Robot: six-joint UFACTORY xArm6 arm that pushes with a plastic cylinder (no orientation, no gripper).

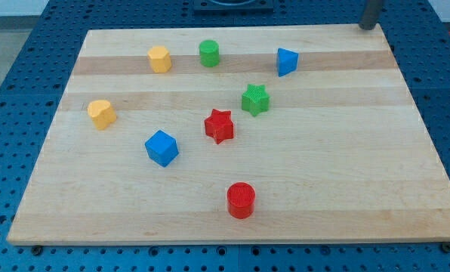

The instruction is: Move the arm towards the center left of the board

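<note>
One camera looks down obliquely across the whole board [232,189].

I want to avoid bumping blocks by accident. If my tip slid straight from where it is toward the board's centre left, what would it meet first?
Likely the blue block, though depth is uncertain. My tip sits at the view's top right corner, apart from every block, and that line may only graze it.

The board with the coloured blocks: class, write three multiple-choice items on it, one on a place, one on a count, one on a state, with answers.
1. Where is my tip?
A. the view's top right
B. the view's bottom left
C. the board's middle

2. How many blocks are on the board?
A. five
B. eight
C. ten

3. The red star and green star are
A. stacked
B. touching
C. apart

Answers: A, the rod's end sits at the top right corner, far from all blocks; B, two each of yellow, green, blue, red; C, bare wood shows between them.
</note>
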